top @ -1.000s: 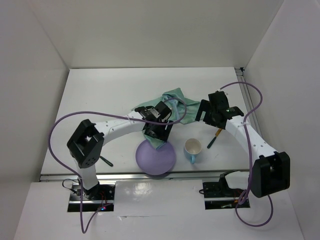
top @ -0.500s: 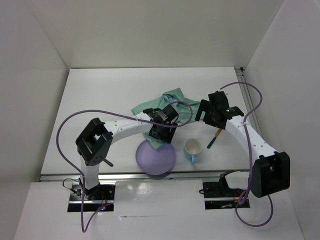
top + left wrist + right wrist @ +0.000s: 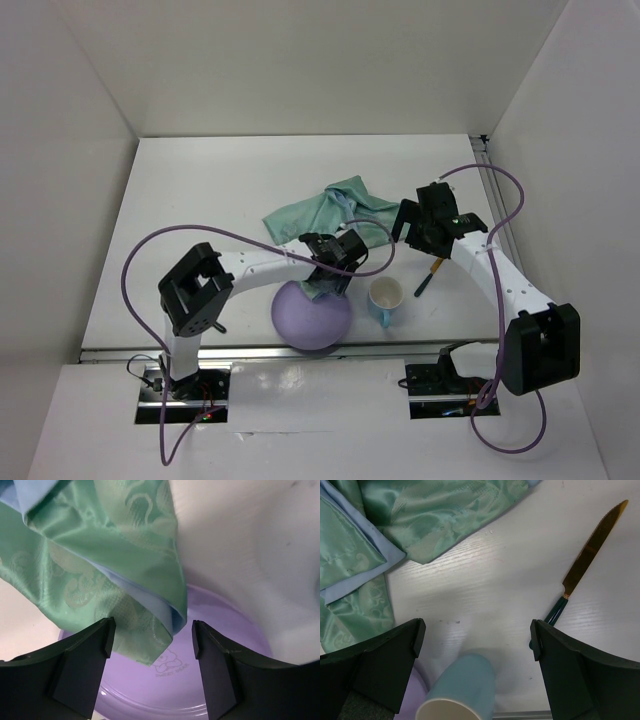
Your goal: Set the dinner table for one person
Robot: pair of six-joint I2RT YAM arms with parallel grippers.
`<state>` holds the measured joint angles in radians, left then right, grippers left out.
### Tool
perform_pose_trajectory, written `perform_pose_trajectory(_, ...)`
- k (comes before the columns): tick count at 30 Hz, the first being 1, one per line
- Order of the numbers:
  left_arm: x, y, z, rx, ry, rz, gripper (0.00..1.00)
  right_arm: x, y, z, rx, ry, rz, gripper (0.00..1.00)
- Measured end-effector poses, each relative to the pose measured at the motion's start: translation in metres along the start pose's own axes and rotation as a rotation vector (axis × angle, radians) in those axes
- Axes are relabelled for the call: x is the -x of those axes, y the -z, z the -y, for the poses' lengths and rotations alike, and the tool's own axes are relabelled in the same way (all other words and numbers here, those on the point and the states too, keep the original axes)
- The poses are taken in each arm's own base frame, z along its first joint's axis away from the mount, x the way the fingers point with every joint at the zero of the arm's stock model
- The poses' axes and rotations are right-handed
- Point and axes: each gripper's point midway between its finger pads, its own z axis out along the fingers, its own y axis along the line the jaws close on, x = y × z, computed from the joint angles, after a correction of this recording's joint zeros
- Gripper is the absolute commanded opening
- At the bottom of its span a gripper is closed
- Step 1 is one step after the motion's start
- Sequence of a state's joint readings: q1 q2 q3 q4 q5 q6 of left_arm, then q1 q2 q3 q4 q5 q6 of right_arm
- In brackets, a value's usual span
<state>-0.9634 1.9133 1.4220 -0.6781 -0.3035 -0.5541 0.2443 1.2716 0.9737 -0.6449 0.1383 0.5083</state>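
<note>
**White tabletop, boxed in by white walls**

White panels close off the left, right and far sides of the dinner table, a plain white top that fills the enclosure, with both arm bases at its near edge.

Closest to that edge sits a lilac plate. Just right of the plate stands a pale blue mug, white inside. Right of the plate and beyond the mug lies a knife. Beyond the plate spreads a crumpled green patterned cloth, one corner reaching down onto the plate's far rim.

From overhead the knife is a thin dark and gold sliver. The right wrist view shows its gold serrated blade and dark handle, and the cloth's pale blue backing. The left wrist view shows the cloth corner draped over the plate and small print on the plate, a bear outline above words that seem to read "SWEET BEAR".

The left gripper hangs over the plate's far rim, jaws spread, with the cloth corner between them but clear of the right finger. The right gripper hovers beyond and right of the plate, jaws spread wide and grasping nothing.
</note>
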Motion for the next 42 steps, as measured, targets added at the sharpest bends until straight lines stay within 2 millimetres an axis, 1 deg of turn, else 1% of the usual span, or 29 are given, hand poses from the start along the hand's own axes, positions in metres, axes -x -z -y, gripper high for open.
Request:
perform_pose_trajectory(5, -0.017, -0.006, -0.008, 0.06, -0.037, -0.016, 0.8, -0.001, 0.0, -0.001, 0.004, 0.0, -0.003, 1.0)
perform_pose_trajectory(8, -0.016, -0.006, -0.011, 0.089, -0.046, 0.001, 0.8, -0.002, -0.001, -0.001, 0.005, 0.001, -0.009, 1.0)
perform_pose_trajectory(11, -0.014, -0.006, -0.015, 0.13, -0.052, 0.018, 0.77, -0.003, -0.002, -0.001, 0.005, 0.001, -0.015, 1.0)
perform_pose_trajectory(14, -0.016, -0.009, -0.021, 0.17, -0.059, 0.019, 0.68, -0.003, -0.002, -0.002, 0.008, 0.001, -0.017, 1.0)
perform_pose_trajectory(15, -0.017, -0.01, -0.023, 0.182, -0.061, 0.017, 0.63, -0.003, -0.002, -0.002, 0.008, 0.001, -0.017, 1.0)
perform_pose_trajectory(16, -0.017, -0.011, -0.025, 0.195, -0.062, 0.016, 0.51, -0.003, -0.002, -0.002, 0.008, 0.001, -0.017, 1.0)
perform_pose_trajectory(18, -0.018, -0.012, -0.027, 0.212, -0.053, 0.016, 0.35, -0.003, -0.002, -0.002, 0.008, 0.001, -0.017, 1.0)
perform_pose_trajectory(19, -0.017, -0.011, -0.029, 0.221, -0.051, 0.017, 0.29, -0.003, -0.002, -0.002, 0.009, 0.001, -0.018, 1.0)
perform_pose_trajectory(20, -0.016, -0.01, -0.029, 0.226, -0.053, 0.018, 0.17, -0.003, -0.002, -0.002, 0.011, 0.001, -0.018, 1.0)
perform_pose_trajectory(23, -0.009, -0.003, -0.031, 0.24, -0.05, 0.026, 0.01, -0.004, -0.002, -0.003, 0.015, 0.001, -0.022, 1.0)
perform_pose_trajectory(25, -0.003, 0.003, -0.031, 0.244, -0.051, 0.031, 0.0, -0.004, -0.003, -0.004, 0.019, 0.002, -0.026, 1.0)
perform_pose_trajectory(27, 0.004, 0.015, -0.029, 0.238, -0.053, 0.027, 0.0, -0.007, -0.003, -0.006, 0.029, 0.002, -0.037, 1.0)
perform_pose_trajectory(30, 0.027, 0.039, -0.023, 0.209, -0.043, 0.051, 0.0, -0.009, -0.006, -0.011, 0.056, 0.002, -0.056, 1.0)
perform_pose_trajectory(33, 0.059, 0.068, -0.018, 0.144, -0.021, 0.109, 0.0, -0.013, -0.009, -0.024, 0.122, 0.0, -0.08, 1.0)
perform_pose_trajectory(35, 0.089, 0.088, -0.027, 0.091, 0.022, 0.162, 0.0, -0.017, -0.014, -0.033, 0.167, 0.0, -0.105, 1.0)
perform_pose_trajectory(36, 0.105, 0.097, -0.035, 0.067, 0.052, 0.187, 0.0, -0.019, -0.017, -0.037, 0.184, 0.001, -0.122, 1.0)
perform_pose_trajectory(38, 0.14, 0.113, -0.063, 0.029, 0.13, 0.248, 0.0, -0.025, -0.028, -0.043, 0.205, 0.001, -0.16, 0.99)
perform_pose_trajectory(39, 0.159, 0.122, -0.084, 0.01, 0.177, 0.285, 0.0, -0.028, -0.033, -0.045, 0.209, 0.0, -0.182, 0.99)
perform_pose_trajectory(42, 0.203, 0.144, -0.14, -0.034, 0.301, 0.383, 0.0, -0.033, -0.05, -0.051, 0.212, -0.006, -0.24, 0.97)
